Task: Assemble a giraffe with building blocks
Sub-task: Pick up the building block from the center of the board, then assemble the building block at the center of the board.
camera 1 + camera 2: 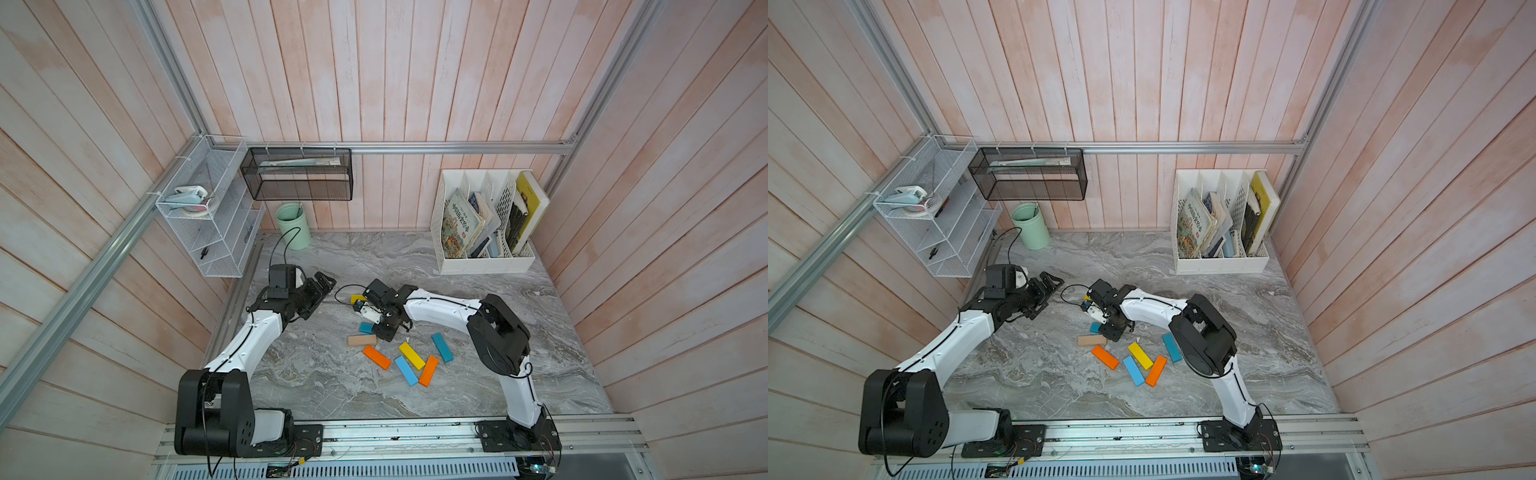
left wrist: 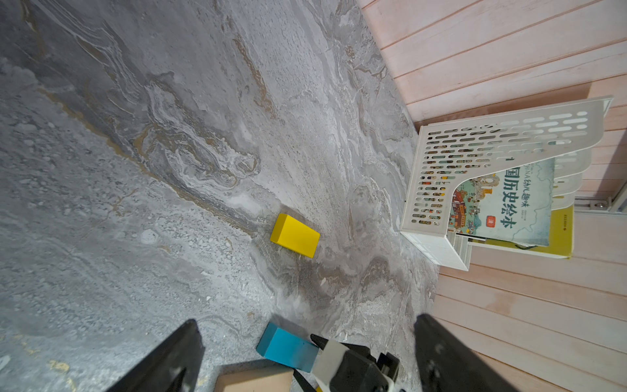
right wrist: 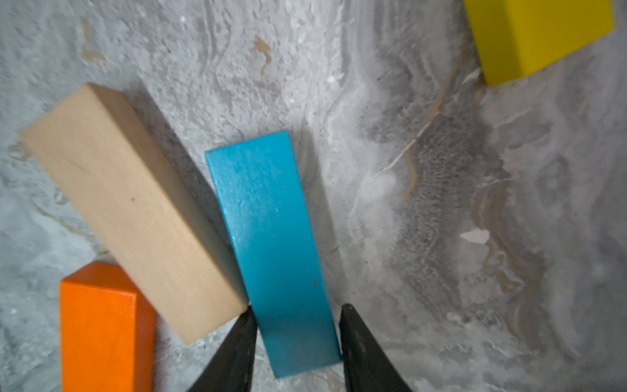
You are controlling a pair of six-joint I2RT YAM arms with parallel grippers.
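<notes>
Both top views show the loose building blocks on the marble surface (image 1: 478,386) at frame centre; the right gripper (image 1: 384,332) hides most of the teal block (image 3: 271,251). The right wrist view shows its fingers flanking that block, contact uncertain. The left gripper (image 2: 305,353) stands wide apart, empty.

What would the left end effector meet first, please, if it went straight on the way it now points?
Probably the yellow block lying alone on the table: the left wrist view shows it ahead of the open left end effector, though how low the line runs is unclear. The teal block sits nearer, apparently below it.
</notes>
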